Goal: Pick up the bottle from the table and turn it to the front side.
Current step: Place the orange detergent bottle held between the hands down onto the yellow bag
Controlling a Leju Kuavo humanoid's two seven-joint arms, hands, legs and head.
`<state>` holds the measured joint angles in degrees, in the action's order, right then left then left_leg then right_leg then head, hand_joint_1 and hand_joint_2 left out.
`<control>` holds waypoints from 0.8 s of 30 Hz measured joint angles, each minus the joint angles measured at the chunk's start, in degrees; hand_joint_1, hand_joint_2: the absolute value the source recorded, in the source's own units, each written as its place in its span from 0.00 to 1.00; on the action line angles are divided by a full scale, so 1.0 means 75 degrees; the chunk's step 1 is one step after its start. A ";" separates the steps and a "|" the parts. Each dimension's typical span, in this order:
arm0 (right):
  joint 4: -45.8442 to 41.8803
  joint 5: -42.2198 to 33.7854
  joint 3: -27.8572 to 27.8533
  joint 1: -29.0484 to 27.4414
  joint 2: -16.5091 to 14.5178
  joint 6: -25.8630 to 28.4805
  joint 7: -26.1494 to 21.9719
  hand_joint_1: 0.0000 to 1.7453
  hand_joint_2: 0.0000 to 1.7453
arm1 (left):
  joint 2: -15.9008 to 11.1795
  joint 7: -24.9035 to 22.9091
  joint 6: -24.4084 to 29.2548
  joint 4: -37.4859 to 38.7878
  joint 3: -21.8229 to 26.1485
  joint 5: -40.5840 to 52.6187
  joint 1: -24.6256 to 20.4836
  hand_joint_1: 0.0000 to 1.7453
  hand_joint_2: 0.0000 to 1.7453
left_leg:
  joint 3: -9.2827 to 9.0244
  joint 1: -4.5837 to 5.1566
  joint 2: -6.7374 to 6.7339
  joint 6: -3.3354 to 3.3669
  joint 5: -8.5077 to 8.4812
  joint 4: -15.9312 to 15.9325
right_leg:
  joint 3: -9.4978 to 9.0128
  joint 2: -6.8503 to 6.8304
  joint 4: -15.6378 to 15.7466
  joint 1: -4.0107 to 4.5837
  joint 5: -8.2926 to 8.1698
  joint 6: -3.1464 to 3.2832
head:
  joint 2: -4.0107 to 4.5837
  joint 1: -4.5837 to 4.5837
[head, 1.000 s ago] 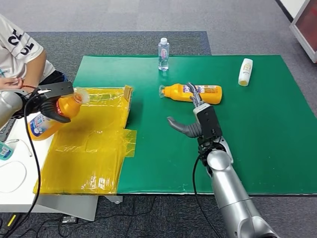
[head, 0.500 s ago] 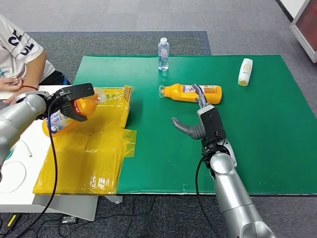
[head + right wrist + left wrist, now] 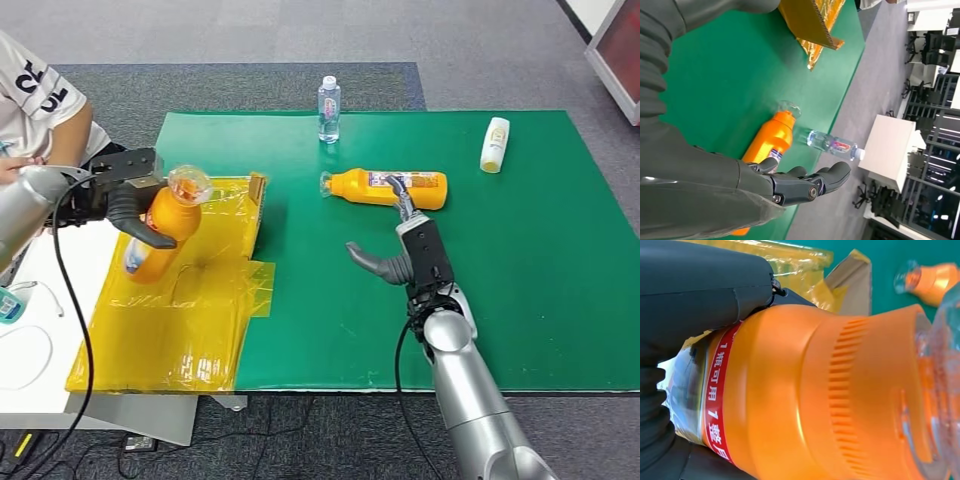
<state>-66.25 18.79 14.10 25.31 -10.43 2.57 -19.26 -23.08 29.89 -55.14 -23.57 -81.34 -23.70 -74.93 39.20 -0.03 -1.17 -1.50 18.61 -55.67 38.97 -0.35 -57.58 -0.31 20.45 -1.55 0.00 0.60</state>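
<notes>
My left hand (image 3: pixel 128 195) grips an orange bottle (image 3: pixel 161 230) with a clear cap, held tilted above the yellow plastic sheet (image 3: pixel 181 300). In the left wrist view the orange bottle (image 3: pixel 821 395) shows its red and white label between the dark fingers (image 3: pixel 704 285). A second orange bottle (image 3: pixel 385 187) lies on its side on the green mat (image 3: pixel 543 260), cap pointing left. My right hand (image 3: pixel 404 245) hovers open just in front of it, thumb spread. In the right wrist view the lying bottle (image 3: pixel 770 142) sits beyond the open fingers (image 3: pixel 806 182).
A clear water bottle (image 3: pixel 329 108) stands at the mat's far edge. A white bottle (image 3: pixel 496 144) lies at the far right. A person in a white shirt (image 3: pixel 38 100) sits at the left by a white table (image 3: pixel 30 340).
My left hand has swung the orange bottle rightward and turned it more upright, cap now up. My right hand has barely moved.
</notes>
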 joint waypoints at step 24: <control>0.0507 -0.0039 0.0023 0.0244 -0.0136 0.0344 -0.0112 0.00 1.00 | -0.1378 -0.2006 -0.0135 -0.2761 -0.0752 -0.0565 -0.1664 1.00 1.00 | -0.0004 0.0002 0.0006 0.0003 -0.0004 0.0005 | -0.0014 -0.0004 -0.0003 0.0000 0.0001 0.0000 | 0.0000 -0.0001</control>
<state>-62.45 18.50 14.27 27.14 -11.45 5.15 -20.10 -33.41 14.84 -56.16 -44.28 -86.97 -27.94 -87.41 39.17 -0.02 -1.12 -1.48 18.58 -55.64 38.86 -0.39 -57.60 -0.31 20.45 -1.55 0.00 0.60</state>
